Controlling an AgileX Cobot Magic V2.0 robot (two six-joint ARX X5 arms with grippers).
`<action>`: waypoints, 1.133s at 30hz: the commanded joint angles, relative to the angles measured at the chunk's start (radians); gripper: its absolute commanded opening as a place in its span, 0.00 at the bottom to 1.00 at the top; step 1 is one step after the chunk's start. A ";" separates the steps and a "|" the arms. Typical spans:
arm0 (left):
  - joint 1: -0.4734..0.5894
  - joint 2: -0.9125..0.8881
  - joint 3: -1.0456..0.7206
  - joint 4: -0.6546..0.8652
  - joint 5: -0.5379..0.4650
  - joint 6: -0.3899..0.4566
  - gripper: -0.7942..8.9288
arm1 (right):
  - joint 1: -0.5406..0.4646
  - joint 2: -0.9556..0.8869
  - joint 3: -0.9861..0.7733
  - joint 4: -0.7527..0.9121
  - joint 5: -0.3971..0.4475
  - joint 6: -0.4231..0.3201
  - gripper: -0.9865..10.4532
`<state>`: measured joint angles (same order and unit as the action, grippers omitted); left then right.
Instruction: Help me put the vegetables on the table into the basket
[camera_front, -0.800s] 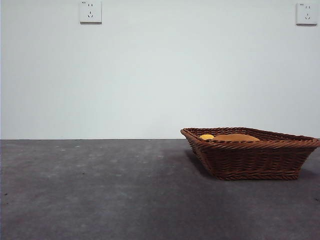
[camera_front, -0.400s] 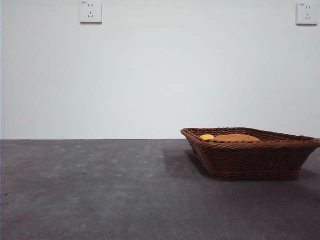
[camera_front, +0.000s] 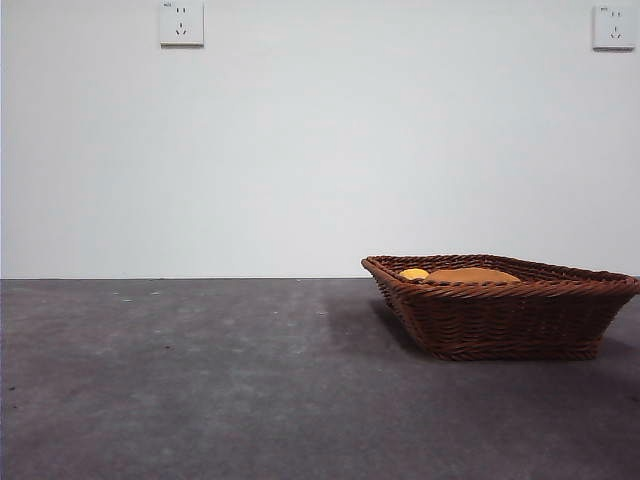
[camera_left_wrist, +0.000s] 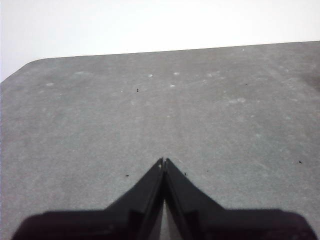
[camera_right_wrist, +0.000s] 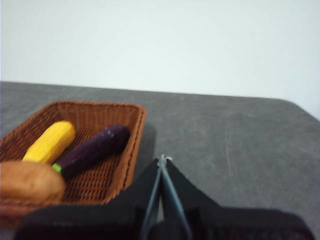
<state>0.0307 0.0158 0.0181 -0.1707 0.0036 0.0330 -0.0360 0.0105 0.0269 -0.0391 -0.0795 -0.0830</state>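
Both empty: left pincer (camera_left_wrist: 164, 161), right pincer (camera_right_wrist: 162, 159), jaws together.

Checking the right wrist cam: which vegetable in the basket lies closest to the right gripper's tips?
The purple eggplant. It lies nearest the right gripper; the yellow piece and potato sit farther off in the basket.

Wall (camera_front: 320, 160): plain white, matte, filling the whole upper part of the front view and showing again as a blank pale band in both wrist views. Lighting is falling evenly across it, casting no hard shadows.

Left power socket (camera_front: 181, 23): white square plate, sitting high on the wall near the top edge.

Right power socket (camera_front: 613, 27): matching white plate, sitting high at the far right corner.

Wall-to-surface line: running straight and level across the front view.

Windows, floor, other furniture: not showing in any view.
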 joint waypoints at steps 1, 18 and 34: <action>0.003 0.000 -0.010 0.005 0.003 -0.003 0.08 | 0.002 -0.003 -0.013 -0.013 -0.002 0.004 0.09; 0.003 0.004 -0.010 0.005 0.003 -0.003 0.08 | 0.002 -0.002 -0.012 -0.135 0.002 0.004 0.09; 0.003 0.004 -0.010 0.005 0.003 -0.003 0.08 | 0.002 -0.002 -0.012 -0.141 0.002 0.004 0.09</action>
<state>0.0307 0.0196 0.0181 -0.1707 0.0036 0.0334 -0.0345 0.0105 0.0242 -0.1837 -0.0784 -0.0830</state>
